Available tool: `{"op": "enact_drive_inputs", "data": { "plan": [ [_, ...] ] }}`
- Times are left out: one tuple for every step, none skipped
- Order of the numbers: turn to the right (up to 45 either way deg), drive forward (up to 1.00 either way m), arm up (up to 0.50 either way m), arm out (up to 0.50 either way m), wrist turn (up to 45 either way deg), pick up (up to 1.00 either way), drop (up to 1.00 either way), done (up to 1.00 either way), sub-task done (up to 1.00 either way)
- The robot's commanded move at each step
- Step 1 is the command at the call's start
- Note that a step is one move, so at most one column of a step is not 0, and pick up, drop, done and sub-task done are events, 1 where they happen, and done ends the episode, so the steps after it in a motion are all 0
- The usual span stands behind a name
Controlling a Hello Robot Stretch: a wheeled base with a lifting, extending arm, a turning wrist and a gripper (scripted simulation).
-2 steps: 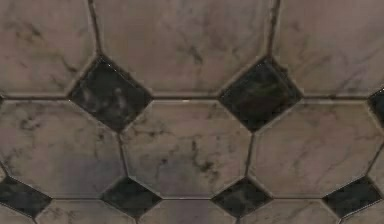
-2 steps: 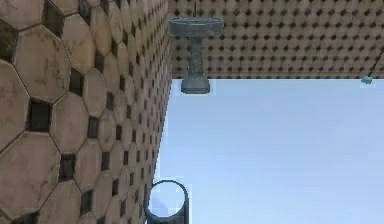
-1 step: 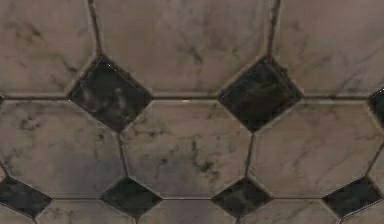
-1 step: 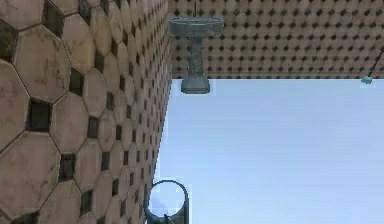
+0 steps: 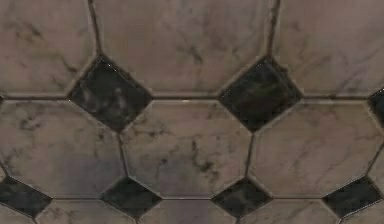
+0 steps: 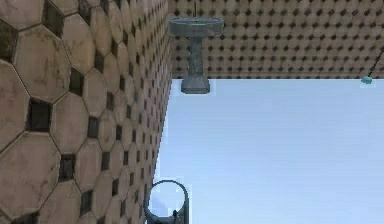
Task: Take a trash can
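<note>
A round, open-topped container with a dark rim point(image 6: 165, 205), shaped like a small trash can, stands on the pale blue floor at the arm side view's bottom edge. It sits close to the foot of the tiled wall point(image 6: 70, 110) on that view's left. Part of it is cut off by the picture's lower edge.
A grey pedestal sink point(image 6: 195, 50) stands against the far tiled wall point(image 6: 290, 40). A small green thing point(image 6: 368, 79) shows at the arm side view's right edge. Pale blue floor point(image 6: 280, 150) stretches between them. Brown-grey tiles with dark diamond insets point(image 5: 190, 130) are close ahead in the forward view.
</note>
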Motion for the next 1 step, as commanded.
{"op": "enact_drive_inputs", "data": {
  "plan": [
    [0.0,0.00,0.00,0.00,0.0,1.00,0.00,0.00,0.00]
  ]
}}
